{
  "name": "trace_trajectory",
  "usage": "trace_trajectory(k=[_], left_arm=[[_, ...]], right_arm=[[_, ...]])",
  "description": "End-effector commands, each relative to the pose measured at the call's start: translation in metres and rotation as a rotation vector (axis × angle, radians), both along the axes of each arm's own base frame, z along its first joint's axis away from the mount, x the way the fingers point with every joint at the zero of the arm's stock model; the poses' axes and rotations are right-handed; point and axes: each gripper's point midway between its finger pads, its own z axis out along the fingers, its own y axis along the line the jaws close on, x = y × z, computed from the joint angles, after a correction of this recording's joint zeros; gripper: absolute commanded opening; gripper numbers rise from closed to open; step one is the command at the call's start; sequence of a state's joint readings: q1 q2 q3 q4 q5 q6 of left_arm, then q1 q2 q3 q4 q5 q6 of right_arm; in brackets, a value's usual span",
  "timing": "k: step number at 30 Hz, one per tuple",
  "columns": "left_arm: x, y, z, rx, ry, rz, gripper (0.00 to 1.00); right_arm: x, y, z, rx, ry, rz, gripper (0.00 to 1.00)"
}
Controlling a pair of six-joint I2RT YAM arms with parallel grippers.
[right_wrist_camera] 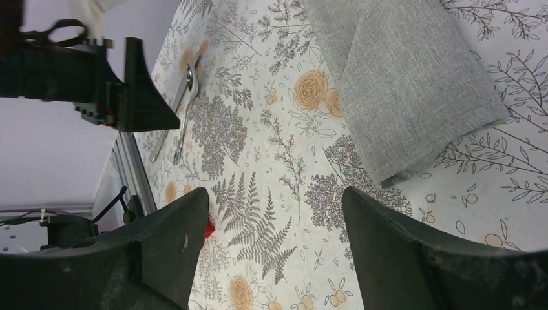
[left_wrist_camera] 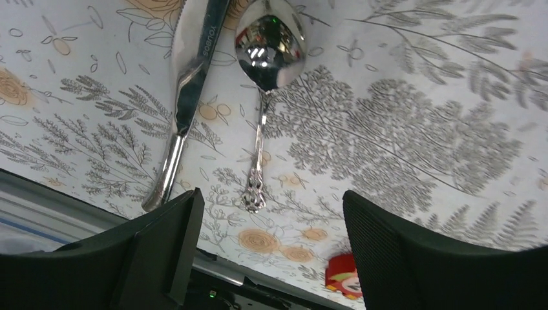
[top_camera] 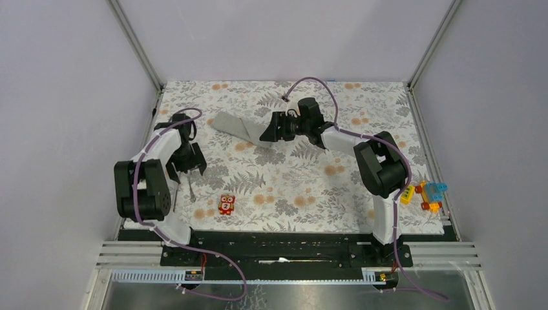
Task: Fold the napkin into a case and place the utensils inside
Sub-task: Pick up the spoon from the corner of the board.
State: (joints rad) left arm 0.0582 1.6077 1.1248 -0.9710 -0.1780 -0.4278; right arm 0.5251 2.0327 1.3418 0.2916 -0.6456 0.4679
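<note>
The napkin (top_camera: 238,126) lies at the back middle of the table, folded into a narrow grey layered strip; its end shows in the right wrist view (right_wrist_camera: 407,84). My right gripper (top_camera: 266,130) is open and empty, just off the strip's right end (right_wrist_camera: 274,245). The utensils, a silver spoon (left_wrist_camera: 268,51) and a table knife (left_wrist_camera: 189,77), lie side by side on the floral cover at the left (top_camera: 192,191). My left gripper (top_camera: 189,170) hovers open and empty over them, its jaws wide apart (left_wrist_camera: 271,245). The utensils also show far off in the right wrist view (right_wrist_camera: 183,110).
A small red toy figure (top_camera: 226,205) lies near the front, right of the utensils, and shows in the left wrist view (left_wrist_camera: 342,274). A yellow studded block (top_camera: 407,194) and other coloured toys (top_camera: 432,196) sit at the right edge. Metal frame posts and walls surround the table.
</note>
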Motion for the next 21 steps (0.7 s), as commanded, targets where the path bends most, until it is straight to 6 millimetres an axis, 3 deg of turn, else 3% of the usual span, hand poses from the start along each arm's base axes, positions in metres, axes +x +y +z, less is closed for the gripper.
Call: trace_trajectory(k=[1, 3, 6, 10, 18, 21], left_arm=[[0.006, 0.016, -0.016, 0.008, 0.056, -0.026, 0.83], [0.004, 0.019, -0.029, -0.016, 0.084, -0.019, 0.77], [0.000, 0.027, -0.041, -0.037, 0.109, 0.018, 0.62], [0.011, 0.030, -0.040, -0.032, 0.082, 0.023, 0.54], [0.004, 0.025, -0.068, -0.064, 0.123, 0.018, 0.41], [0.008, 0.024, -0.070, -0.065, 0.097, 0.021, 0.36]], right_arm=[[0.007, 0.002, 0.041, 0.057, -0.131, -0.003, 0.83], [0.006, 0.002, 0.044, 0.062, -0.141, -0.006, 0.83], [0.007, 0.001, 0.045, 0.063, -0.146, -0.012, 0.83], [0.007, 0.001, 0.045, 0.064, -0.148, -0.014, 0.83], [0.007, -0.001, 0.046, 0.064, -0.154, -0.022, 0.83], [0.007, -0.001, 0.045, 0.063, -0.155, -0.024, 0.83]])
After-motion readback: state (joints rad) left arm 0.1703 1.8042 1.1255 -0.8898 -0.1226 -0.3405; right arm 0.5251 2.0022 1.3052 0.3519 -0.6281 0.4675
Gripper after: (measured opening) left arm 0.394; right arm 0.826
